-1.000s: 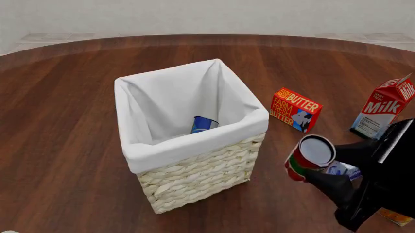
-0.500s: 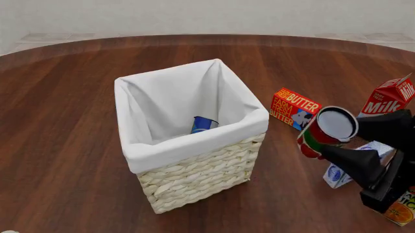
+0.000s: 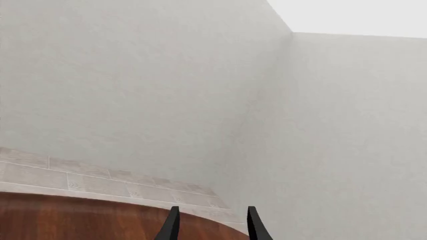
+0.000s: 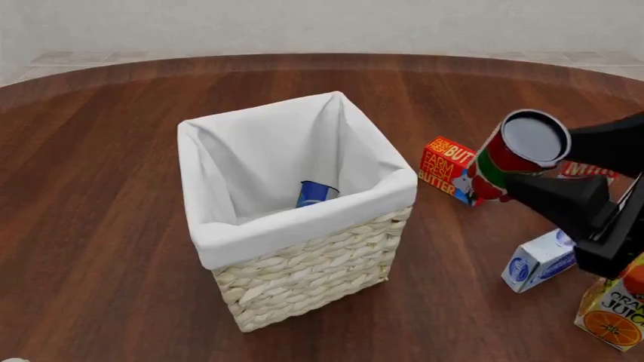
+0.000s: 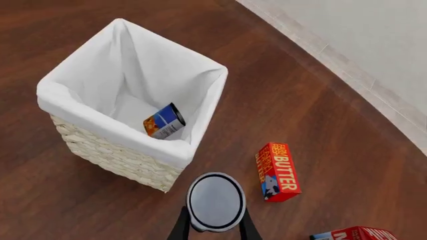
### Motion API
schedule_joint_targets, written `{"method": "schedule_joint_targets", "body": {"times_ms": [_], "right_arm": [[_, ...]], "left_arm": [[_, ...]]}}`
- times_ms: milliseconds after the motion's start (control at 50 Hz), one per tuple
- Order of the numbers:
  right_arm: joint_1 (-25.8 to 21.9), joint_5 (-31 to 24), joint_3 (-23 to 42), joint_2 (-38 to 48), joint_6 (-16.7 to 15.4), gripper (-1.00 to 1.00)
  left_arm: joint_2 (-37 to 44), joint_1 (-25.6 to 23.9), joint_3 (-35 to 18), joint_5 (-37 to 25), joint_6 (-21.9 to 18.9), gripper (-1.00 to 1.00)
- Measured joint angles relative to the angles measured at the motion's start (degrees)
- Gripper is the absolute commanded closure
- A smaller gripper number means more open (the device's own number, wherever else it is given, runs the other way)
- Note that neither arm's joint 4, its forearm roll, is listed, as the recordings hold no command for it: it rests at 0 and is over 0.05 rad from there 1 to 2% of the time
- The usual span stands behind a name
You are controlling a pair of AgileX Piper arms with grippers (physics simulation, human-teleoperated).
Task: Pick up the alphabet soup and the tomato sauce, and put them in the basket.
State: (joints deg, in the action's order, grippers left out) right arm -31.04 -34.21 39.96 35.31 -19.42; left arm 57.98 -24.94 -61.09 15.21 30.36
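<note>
right gripper [image 4: 533,177] clamped on tomato sauce [image 4: 515,154] | alphabet soup [image 4: 315,193] already in basket [image 4: 302,226] | tip: clear the rim, center over liner before letting go | left gripper [image 3: 210,227] parted, empty

Front and right wrist views share the basket [image 4: 302,249].

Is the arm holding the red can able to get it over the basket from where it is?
Probably yes. The right gripper holds the tomato sauce high, beside the basket and above its rim. Nothing stands between them, and the basket's top is open.
</note>
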Motion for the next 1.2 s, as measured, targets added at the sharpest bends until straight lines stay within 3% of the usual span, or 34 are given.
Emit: {"method": "schedule_joint_targets", "body": {"times_ms": [460, 1200], "right_arm": [[-2.0, 3.5, 7.4, 9.4, -1.2, 1.00], [-9.6, 5.4, 14.4, 18.2, -2.1, 1.00]], "left_arm": [[0.2, 0.4, 0.2, 0.3, 0.2, -1.00], [1.0, 1.3, 0.2, 0.7, 0.2, -1.00]]}}
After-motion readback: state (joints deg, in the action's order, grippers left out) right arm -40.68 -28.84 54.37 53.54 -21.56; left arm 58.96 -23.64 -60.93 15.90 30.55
